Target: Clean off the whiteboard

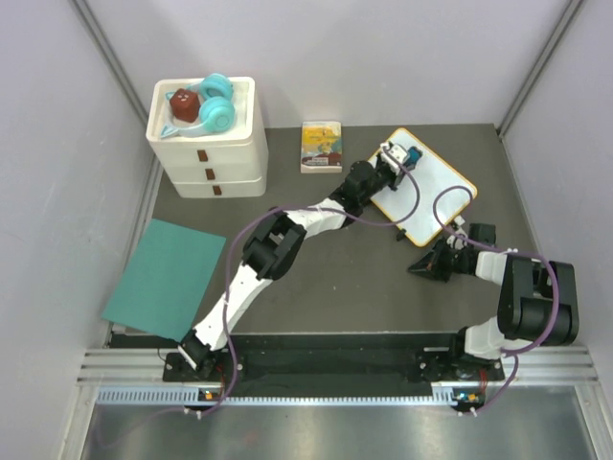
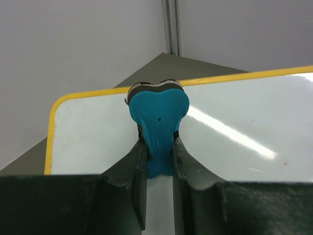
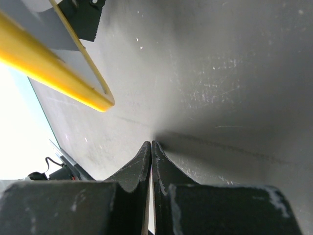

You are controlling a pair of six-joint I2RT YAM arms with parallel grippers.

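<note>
No legible text in any view. Picture book (image 1: 321,146) cover print too small to read.

You've got a whiteboard (image 1: 436,187) w/ white face and yellow-orange frame. Eraser (image 2: 159,115) is bright blue, w/ grey and black layers at its far edge. Left gripper (image 2: 159,147) and right gripper (image 3: 151,147) are both near-black. Tabletop (image 1: 364,278) is dark grey. Sheet (image 1: 165,278) teal, drawers (image 1: 213,158) white w/ brown pulls, headphones (image 1: 218,105) turquoise, cables (image 1: 236,247) purple.
</note>
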